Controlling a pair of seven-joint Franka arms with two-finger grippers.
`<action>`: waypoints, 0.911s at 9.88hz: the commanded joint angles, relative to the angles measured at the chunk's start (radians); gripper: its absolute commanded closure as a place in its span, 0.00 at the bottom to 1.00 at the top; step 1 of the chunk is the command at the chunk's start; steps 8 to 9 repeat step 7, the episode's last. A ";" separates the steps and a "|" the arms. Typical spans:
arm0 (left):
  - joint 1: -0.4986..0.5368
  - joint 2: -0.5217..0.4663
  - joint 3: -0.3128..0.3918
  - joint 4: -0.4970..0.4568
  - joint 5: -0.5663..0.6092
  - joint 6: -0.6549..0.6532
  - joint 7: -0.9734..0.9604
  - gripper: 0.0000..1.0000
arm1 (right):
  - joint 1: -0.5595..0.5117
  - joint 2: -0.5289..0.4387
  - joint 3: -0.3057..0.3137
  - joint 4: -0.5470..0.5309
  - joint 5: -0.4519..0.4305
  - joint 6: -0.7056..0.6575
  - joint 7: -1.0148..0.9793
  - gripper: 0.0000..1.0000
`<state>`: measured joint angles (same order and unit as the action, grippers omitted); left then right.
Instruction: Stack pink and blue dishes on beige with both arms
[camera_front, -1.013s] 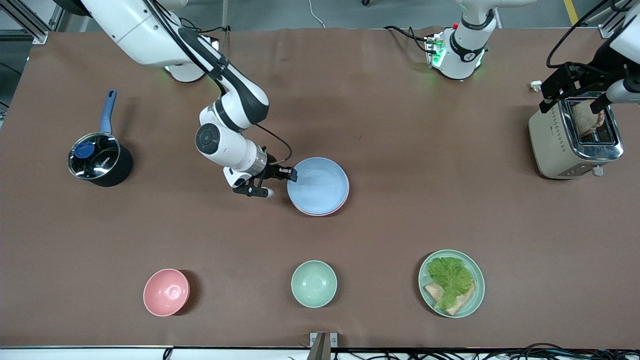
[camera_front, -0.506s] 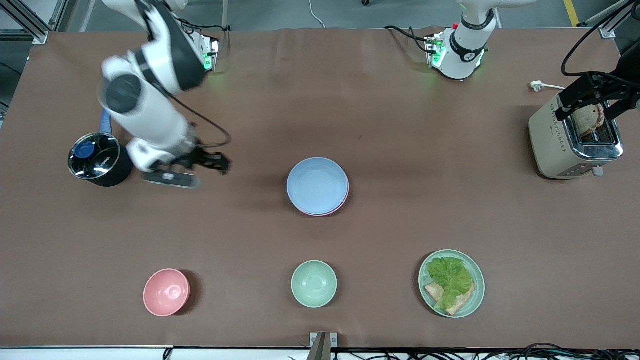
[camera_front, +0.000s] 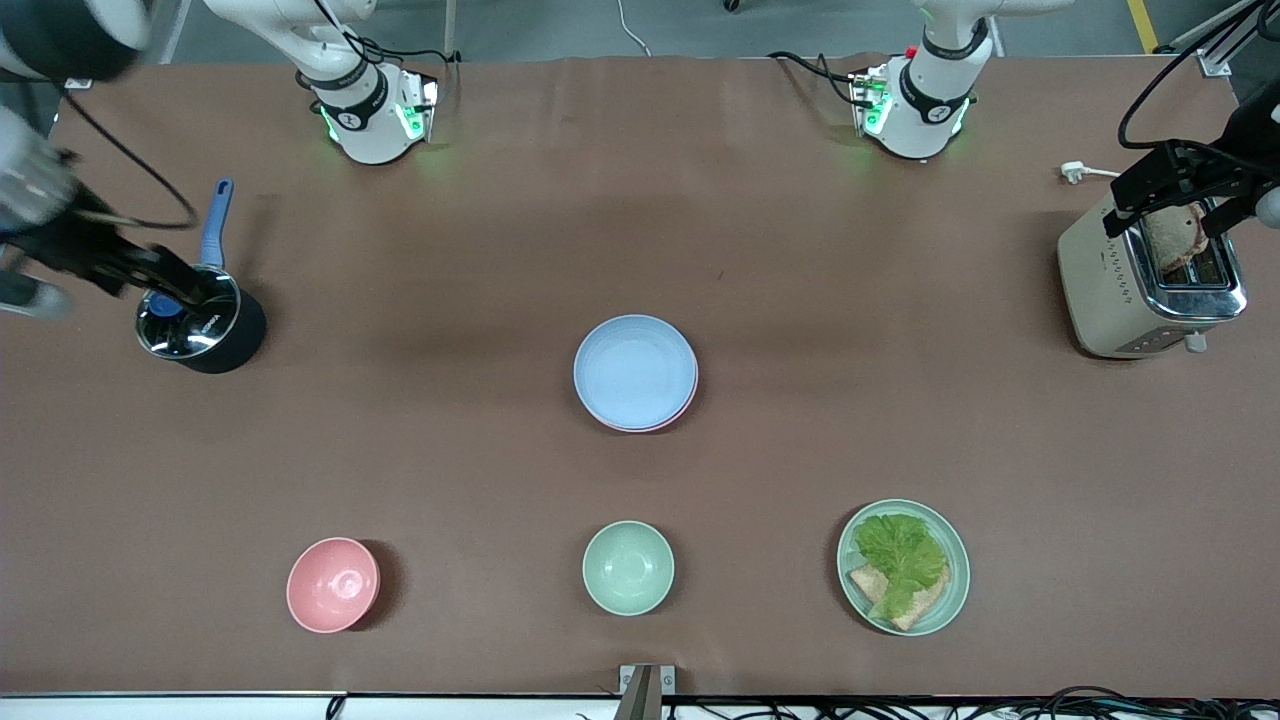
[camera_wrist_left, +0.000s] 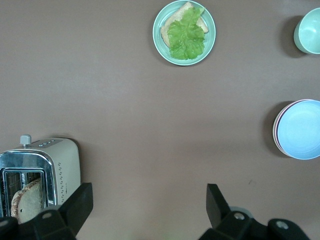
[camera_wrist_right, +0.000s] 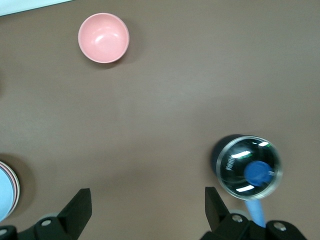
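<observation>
Mid-table, well clear of both grippers: blue dish (camera_front: 634, 368) topmost, pink dish (camera_front: 682, 408) showing as a rim under it, beige rim visible beneath.

Stack unchanged over the last second; right gripper (camera_front: 150, 272), at the blue dish's rim a second ago, now swung off over the lidded black pot (camera_front: 198, 325) at its own end of the table, fingers (camera_wrist_right: 75, 209) spread wide and empty. Left gripper (camera_front: 1165, 195) waiting over the toaster (camera_front: 1130, 285) and its toast, fingers (camera_wrist_left: 80, 205) wide, nothing held, stack well off to one side of it. Reads as release finished and stacking likely complete, only retreat left. Pink bowl (camera_front: 332, 584), mint bowl (camera_front: 628, 567), mint plate (camera_front: 950, 600) with lettuce and bread untouched, near the front camera.
</observation>
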<state>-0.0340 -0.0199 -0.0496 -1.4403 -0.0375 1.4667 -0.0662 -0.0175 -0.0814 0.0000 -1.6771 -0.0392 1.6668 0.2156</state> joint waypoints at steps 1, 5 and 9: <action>-0.004 -0.005 0.002 -0.034 0.016 -0.014 0.032 0.00 | -0.007 0.017 -0.067 0.148 0.072 -0.114 -0.028 0.00; -0.004 -0.005 0.007 -0.032 0.016 -0.014 0.032 0.00 | -0.045 0.097 -0.078 0.255 0.084 -0.200 -0.193 0.00; -0.004 -0.005 0.007 -0.031 0.018 -0.014 0.032 0.00 | -0.045 0.095 -0.077 0.218 0.084 -0.216 -0.188 0.00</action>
